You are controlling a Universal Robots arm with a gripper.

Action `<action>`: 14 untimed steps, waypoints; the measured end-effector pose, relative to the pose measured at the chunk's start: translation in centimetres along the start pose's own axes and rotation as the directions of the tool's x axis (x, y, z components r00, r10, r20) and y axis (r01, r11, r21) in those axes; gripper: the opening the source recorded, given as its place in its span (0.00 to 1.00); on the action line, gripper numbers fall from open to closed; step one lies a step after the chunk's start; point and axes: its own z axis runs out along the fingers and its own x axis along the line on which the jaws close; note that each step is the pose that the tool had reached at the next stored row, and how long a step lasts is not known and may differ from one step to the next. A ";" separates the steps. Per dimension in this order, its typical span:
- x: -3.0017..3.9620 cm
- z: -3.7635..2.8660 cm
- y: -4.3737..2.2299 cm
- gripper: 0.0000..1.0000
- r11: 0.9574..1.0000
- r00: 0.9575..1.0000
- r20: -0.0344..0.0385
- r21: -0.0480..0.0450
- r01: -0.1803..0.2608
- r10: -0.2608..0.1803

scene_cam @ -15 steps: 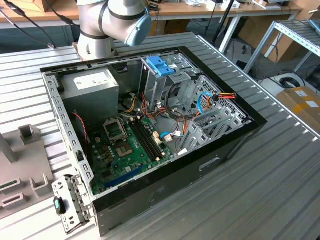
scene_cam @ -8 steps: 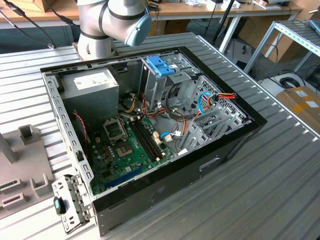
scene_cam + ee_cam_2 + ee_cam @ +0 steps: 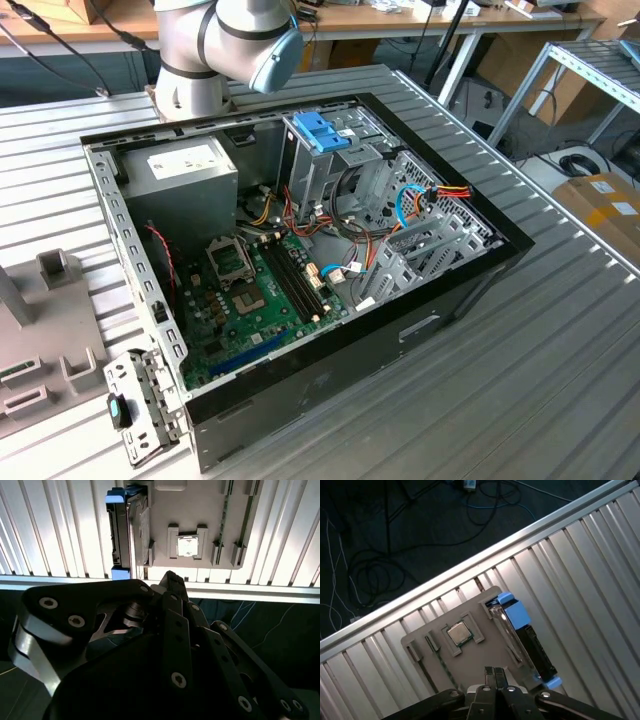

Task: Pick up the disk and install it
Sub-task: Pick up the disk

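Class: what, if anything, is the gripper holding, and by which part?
Nothing. The gripper has its jaws shut together, empty; the disk stands on edge in the grey holder, untouched.

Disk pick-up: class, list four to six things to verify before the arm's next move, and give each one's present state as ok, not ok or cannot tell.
1. The disk stands on edge in the grey fixture plate, beside the processor chip: ok.
2. The gripper carries nothing: ok.
3. The gripper is open for a grasp: not ok, it is shut.
4. The gripper is on the disk: not ok, it is apart from it, with no contact.
5. The drive cage in the computer case is free to take the disk: cannot tell.
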 end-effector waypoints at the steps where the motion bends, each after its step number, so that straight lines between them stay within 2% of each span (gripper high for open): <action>1: 0.00 0.00 0.00 0.10 1.000 1.000 0.000 0.000 0.006 -0.006; 14: 0.00 0.00 0.00 0.10 0.996 0.996 -0.004 -0.002 0.087 -0.087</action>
